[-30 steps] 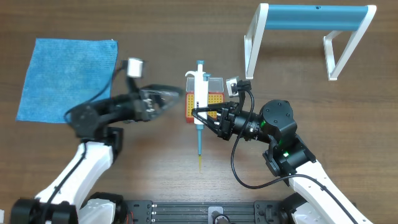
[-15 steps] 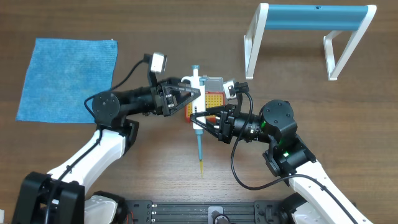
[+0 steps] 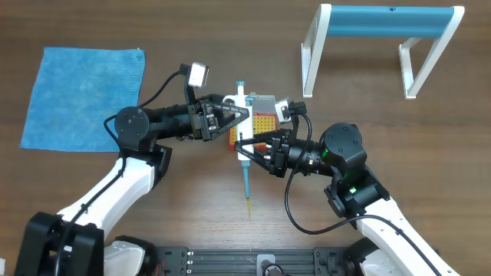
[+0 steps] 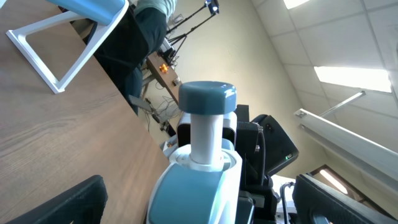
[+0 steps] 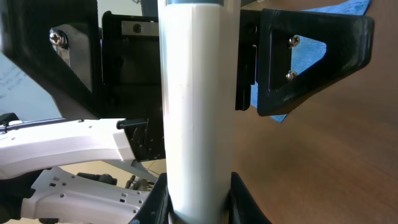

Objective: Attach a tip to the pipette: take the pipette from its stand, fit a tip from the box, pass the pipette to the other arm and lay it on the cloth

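The pipette has a white body, a blue plunger and a thin shaft ending in a yellow tip. It hangs above the table beside the tip box. My right gripper is shut on its lower body, seen as a white barrel in the right wrist view. My left gripper is open, with one finger on each side of the upper body. The plunger rises between its fingers. The blue cloth lies flat at the far left.
The white stand with a blue top bar is at the back right, with nothing on it. The red and yellow tip box sits just behind both grippers. Bare wooden table lies between the cloth and the grippers.
My left arm has swung right from near the cloth and set its open fingers around the pipette's upper body. The right gripper has shifted the pipette slightly forward.
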